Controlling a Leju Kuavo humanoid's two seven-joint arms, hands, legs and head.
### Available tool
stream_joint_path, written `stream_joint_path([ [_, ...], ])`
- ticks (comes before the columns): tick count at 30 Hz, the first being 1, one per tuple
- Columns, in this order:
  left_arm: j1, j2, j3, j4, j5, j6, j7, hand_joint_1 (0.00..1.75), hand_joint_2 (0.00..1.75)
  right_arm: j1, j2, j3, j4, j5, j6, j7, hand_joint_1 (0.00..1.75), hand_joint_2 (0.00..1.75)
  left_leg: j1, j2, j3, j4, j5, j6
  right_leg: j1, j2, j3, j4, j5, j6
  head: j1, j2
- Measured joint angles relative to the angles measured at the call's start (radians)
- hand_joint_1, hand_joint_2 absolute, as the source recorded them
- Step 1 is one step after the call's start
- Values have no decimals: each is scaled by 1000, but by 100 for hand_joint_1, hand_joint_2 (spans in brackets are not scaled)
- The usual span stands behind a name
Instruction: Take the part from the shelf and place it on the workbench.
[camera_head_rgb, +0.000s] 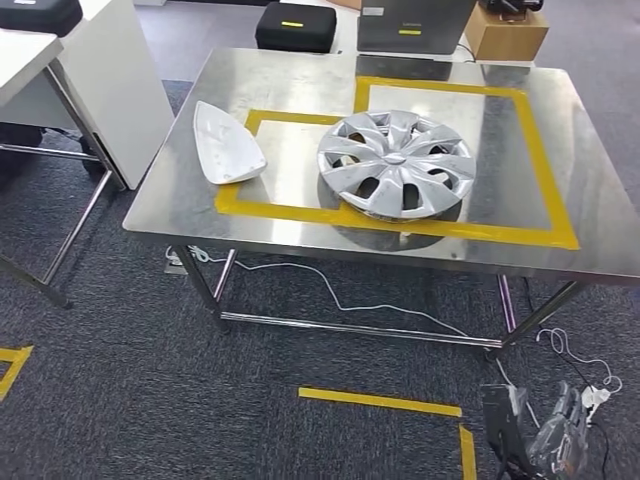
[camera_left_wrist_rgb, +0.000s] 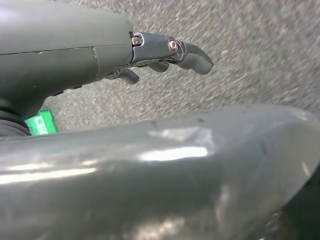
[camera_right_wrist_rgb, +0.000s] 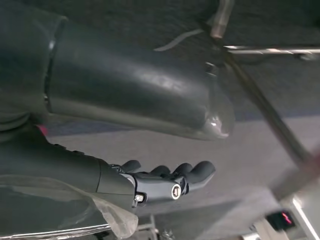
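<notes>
Hubcap (camera_head_rgb: 395, 163) judged light, stiff, slippery; rim advised for grasp. Left hand (camera_left_wrist_rgb: 166, 52) and right hand (camera_right_wrist_rgb: 170, 180) seen released, nothing held.

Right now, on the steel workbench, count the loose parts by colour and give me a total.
Silver: 1, the hubcap, lying inside the yellow tape outline.
White: 1, the curved panel, at the workbench's left end, across the tape line.
Total: 2
</notes>
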Motion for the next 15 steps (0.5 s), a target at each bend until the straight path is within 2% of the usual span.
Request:
stream_joint_path([
  [1,0,0,1,0,-1,0,0,0,0,-13,-2,-16,73,-20,-4,-14,0,0,-2,1,-15,1,11,0,0,0,4,29,1,0,0,0],
  [2,1,-1,2,0,-3,1,0,0,0,-26,-3,-33,149,-39,-7,-27,0,0,-4,2,-31,2,22,-1,0,0,26,22,23,0,0,0],
  [3,1,-1,3,0,-6,1,0,0,0,-38,-4,-52,222,-59,-8,-41,0,0,-4,3,-44,4,32,-3,0,0,64,-21,55,-1,0,0],
  [5,1,-1,5,0,-10,2,-1,0,0,-64,-7,-83,349,-93,-9,-70,0,0,-6,2,-65,10,49,-11,-1,0,173,-165,94,-1,2,0],
  [6,2,-1,5,0,-12,3,-1,0,0,-80,-8,-98,410,-109,-8,-82,0,0,-8,3,-73,14,58,-15,-2,0,220,-236,91,-4,1,0],
  [7,1,-1,6,0,-15,4,-2,0,0,-95,-10,-113,472,-126,-7,-90,0,0,-9,4,-79,17,67,-20,-1,1,248,-283,84,-8,1,0],
  [8,1,-1,6,0,-19,5,-2,0,0,-107,-13,-130,533,-143,-2,-93,0,0,-10,5,-83,18,77,-23,1,2,257,-306,80,-13,1,0],
  [9,1,0,6,0,-23,6,-2,0,0,-118,-15,-148,596,-162,6,-94,0,0,-10,5,-86,18,87,-27,2,1,253,-317,79,-20,1,0],
  [10,1,0,6,0,-27,6,-2,0,0,-126,-17,-166,653,-180,17,-91,0,0,-8,3,-89,21,82,-32,1,-1,244,-315,85,-26,1,0],
  [11,1,0,6,1,-30,7,-2,0,0,-131,-20,-185,701,-195,28,-87,0,0,-7,1,-96,37,60,-38,1,-4,240,-313,92,-34,0,0],
  [12,2,0,6,1,-33,7,-2,0,0,-135,-22,-201,741,-206,38,-83,0,0,-6,0,-108,76,20,-44,0,-7,233,-311,100,-42,-3,0],
  [14,2,0,6,1,-36,7,-2,0,0,-141,-26,-229,808,-221,50,-80,0,0,-1,-1,-142,212,-84,-53,4,-10,211,-298,114,-55,-7,0],
  [15,1,0,6,1,-37,7,-2,0,0,-144,-28,-239,835,-224,54,-78,0,0,0,-1,-154,281,-119,-54,6,-11,195,-290,120,-58,-8,0],
])
